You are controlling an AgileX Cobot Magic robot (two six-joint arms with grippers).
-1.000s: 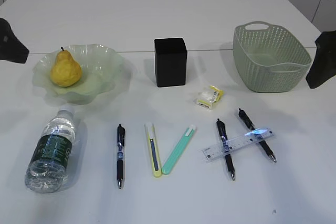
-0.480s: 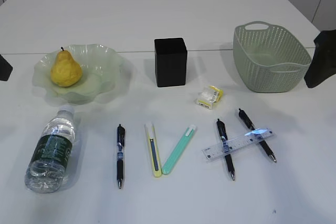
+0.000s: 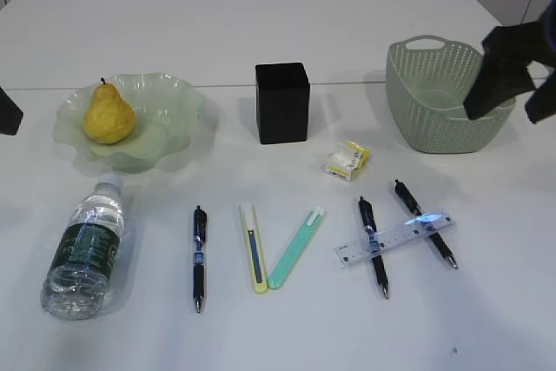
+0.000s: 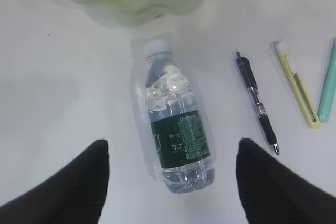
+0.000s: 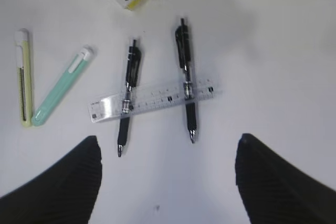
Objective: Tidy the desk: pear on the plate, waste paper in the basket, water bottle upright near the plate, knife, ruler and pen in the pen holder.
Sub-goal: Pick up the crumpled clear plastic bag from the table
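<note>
Presently only one item of the tidy-up is complete: the pear (image 3: 108, 115) sits in the plate (image 3: 178, 102), toward its left side. Outstanding items follow. The water bottle (image 4: 177, 131) lies on its side on the desk (image 3: 261, 23), cap toward the plate, not yet upright. The waste paper (image 3: 347, 161) rests on the tabletop between the pen holder (image 3: 282, 102) and the basket (image 3: 447, 103), outside both. The ruler (image 5: 151, 99) lies across two pens (image 5: 185, 72), touching them; a third pen (image 3: 199, 256) and two cutter knives (image 3: 294, 248) (one yellow, one teal) lie apart to the left. The holder's contents cannot be seen. The left gripper (image 4: 172, 177) hangs over the bottle, fingers spread, holding nothing. The right gripper (image 5: 168, 174) hangs over the ruler and pens, likewise spread and empty.
</note>
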